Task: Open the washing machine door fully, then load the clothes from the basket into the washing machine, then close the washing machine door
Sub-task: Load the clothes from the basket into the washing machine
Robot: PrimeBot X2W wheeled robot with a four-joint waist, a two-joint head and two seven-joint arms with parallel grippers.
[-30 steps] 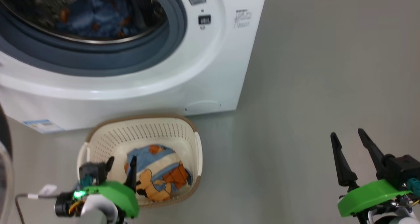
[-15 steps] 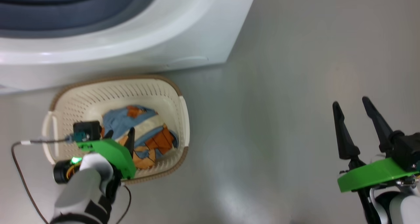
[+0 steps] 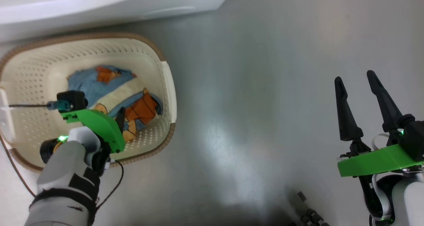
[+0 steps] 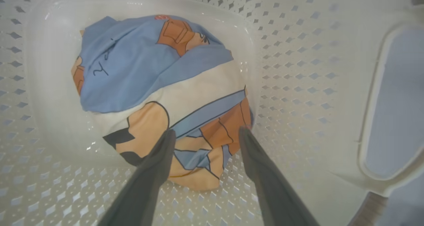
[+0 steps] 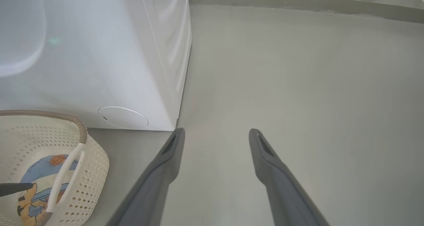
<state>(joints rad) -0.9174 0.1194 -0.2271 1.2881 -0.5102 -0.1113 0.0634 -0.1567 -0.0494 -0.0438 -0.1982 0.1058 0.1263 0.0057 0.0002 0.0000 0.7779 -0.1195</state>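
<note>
Head view, left to right: the basket (image 3: 167, 83) sits on the floor (image 3: 248, 103) just in front of the washing machine (image 3: 99, 4). The clothes (image 3: 99, 83) are bunched on the basket's bottom, nearer its right wall. Left gripper (image 4: 207, 130) is down inside the basket, fingers spread wide over the orange-printed end of the bundle, nothing pinched. Can't tell if the tips touch fabric. Right gripper (image 3: 354, 76) is well apart at far right, also spread, empty.

Handling guess: thin fabric, light and limp, so it will drape and trail; no crush risk. Bite deep on the raised fold mid-bundle so it lifts as one piece. An edge pinch would likely unroll it. Tips could snag the basket's perforations.
</note>
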